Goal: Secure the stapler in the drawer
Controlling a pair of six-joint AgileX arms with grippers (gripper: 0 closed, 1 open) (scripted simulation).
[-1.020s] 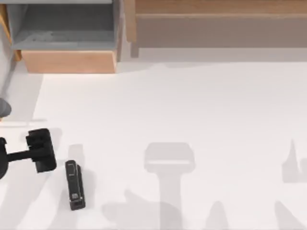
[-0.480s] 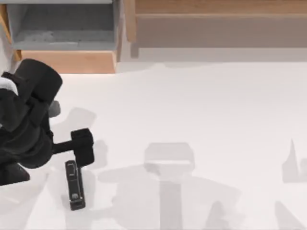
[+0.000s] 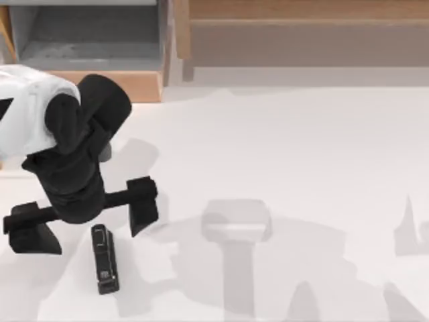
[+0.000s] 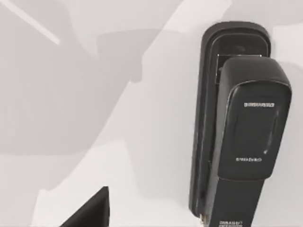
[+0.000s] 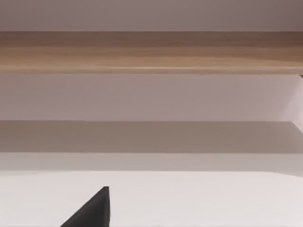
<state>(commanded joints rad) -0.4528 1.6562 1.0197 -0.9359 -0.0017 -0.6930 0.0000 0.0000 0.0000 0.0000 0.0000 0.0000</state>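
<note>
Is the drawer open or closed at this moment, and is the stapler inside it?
Open: the drawer is pulled out, its grey interior showing behind the wooden front. The stapler lies outside, flat on the table.

We see the white table (image 3: 301, 147) brightly and evenly lit, the light falling from above. Soft grey shadows overlap on it: a broad one spreads from under our left arm (image 3: 67, 168) at the left of the frame toward the lower centre, and a thin one stands at the right edge. A shaded band runs below the shelf unit (image 3: 301, 10) along the top. The drawer (image 3: 100, 84) at upper left has a dimmer grey inside. In the left wrist view the stapler (image 4: 246, 123) carries faint pale highlights along its edges.
</note>
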